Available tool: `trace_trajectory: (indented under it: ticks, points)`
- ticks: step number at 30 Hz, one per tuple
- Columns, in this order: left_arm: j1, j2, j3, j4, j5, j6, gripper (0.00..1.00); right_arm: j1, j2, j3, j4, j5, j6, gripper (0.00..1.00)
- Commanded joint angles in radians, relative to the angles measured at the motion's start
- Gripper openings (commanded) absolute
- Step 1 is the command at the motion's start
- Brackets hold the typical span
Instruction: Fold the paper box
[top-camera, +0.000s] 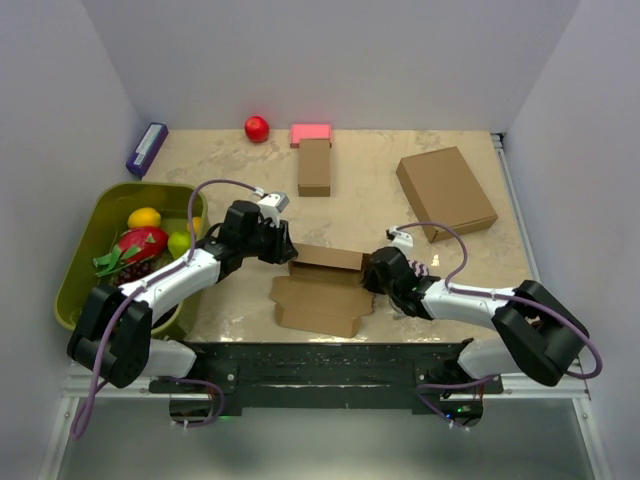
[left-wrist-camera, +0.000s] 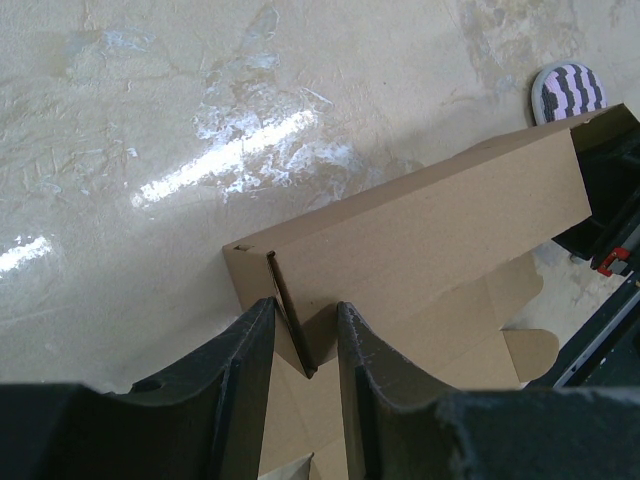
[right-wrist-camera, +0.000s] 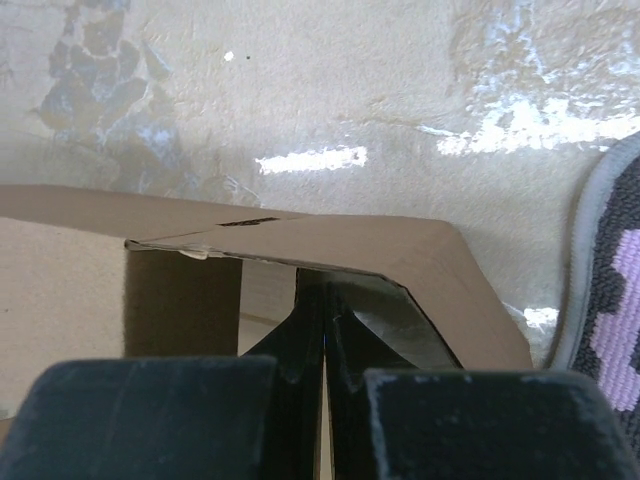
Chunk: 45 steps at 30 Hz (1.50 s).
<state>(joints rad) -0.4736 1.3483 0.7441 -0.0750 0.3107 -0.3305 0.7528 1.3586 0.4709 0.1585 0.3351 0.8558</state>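
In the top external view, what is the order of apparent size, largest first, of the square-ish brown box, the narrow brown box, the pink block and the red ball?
1. square-ish brown box
2. narrow brown box
3. pink block
4. red ball
The last two look close in size; the block seems only slightly larger.

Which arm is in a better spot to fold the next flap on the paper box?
Probably right: the right hand is by the flap at the open end of the paper box, while the left hand is at the end already folded. The right hand is shut at the other corner.
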Motion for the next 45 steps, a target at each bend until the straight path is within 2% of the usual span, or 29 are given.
trace_trajectory:
  ticks: [1, 17, 32, 45]
  points:
    - [-0.005, 0.009, 0.018, 0.001, 0.022, -0.001, 0.36, 0.010, -0.021, 0.015, 0.073, -0.024, -0.003, 0.00]
    - [-0.005, 0.014, 0.018, 0.001, 0.027, -0.001, 0.36, 0.045, 0.129, 0.034, 0.116, -0.048, 0.022, 0.00]
    - [-0.005, 0.014, 0.018, 0.001, 0.033, -0.002, 0.36, 0.052, -0.009, 0.005, 0.102, -0.022, 0.075, 0.00]
    - [-0.003, 0.015, 0.017, 0.001, 0.038, -0.002, 0.35, 0.053, 0.085, -0.003, 0.145, -0.042, 0.086, 0.00]
